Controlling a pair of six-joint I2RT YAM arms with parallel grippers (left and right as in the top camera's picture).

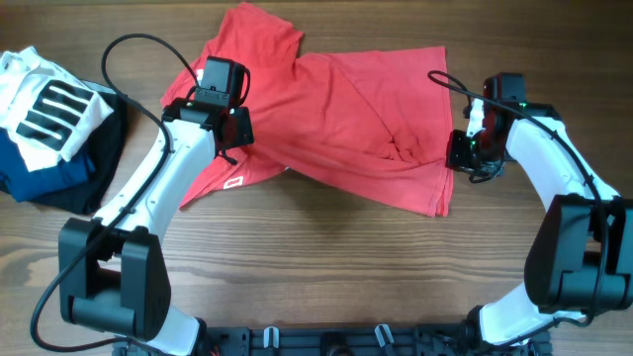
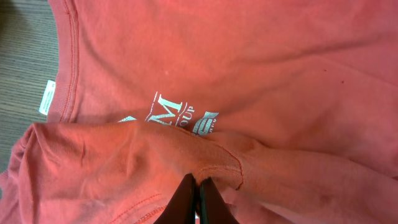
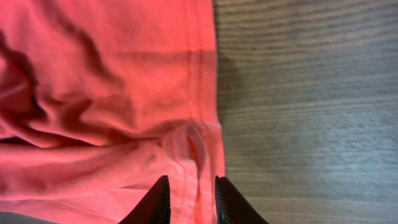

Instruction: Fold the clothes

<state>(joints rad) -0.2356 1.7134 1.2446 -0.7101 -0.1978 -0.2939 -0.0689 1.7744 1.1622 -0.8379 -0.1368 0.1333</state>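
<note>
Shirt (image 1: 346, 129) is red and lies crumpled across the upper middle of the overhead frame on the wood table (image 1: 326, 267), partly folded: one flap runs from the upper left diagonally over the body, and the hem side ends near the right edge of the cloth. Left gripper (image 1: 232, 138) sits over the shirt's left part; in the left wrist view it (image 2: 198, 199) has its jaws together, clamped on a raised fold of the shirt with a stitched seam bunched right at the tips. Above that fold, white lettering (image 2: 180, 115) shows on the flat layer, partly covered by the fold, and a small white tag (image 2: 47, 98) sticks out at the collar rib at the left of that frame. Right gripper (image 1: 463, 150) is at the shirt's right edge; in the right wrist view it (image 3: 191, 199) has jaws slightly apart, straddling the hemmed edge, with puckered cloth in the gap and bare table to the right of the hem. Can't tell if either right pad touches the cloth. Pile at the far left of the overhead frame: white striped garment (image 1: 45, 104) on top of a navy one (image 1: 40, 173) and a black one (image 1: 104, 168), apart from the shirt.
</note>
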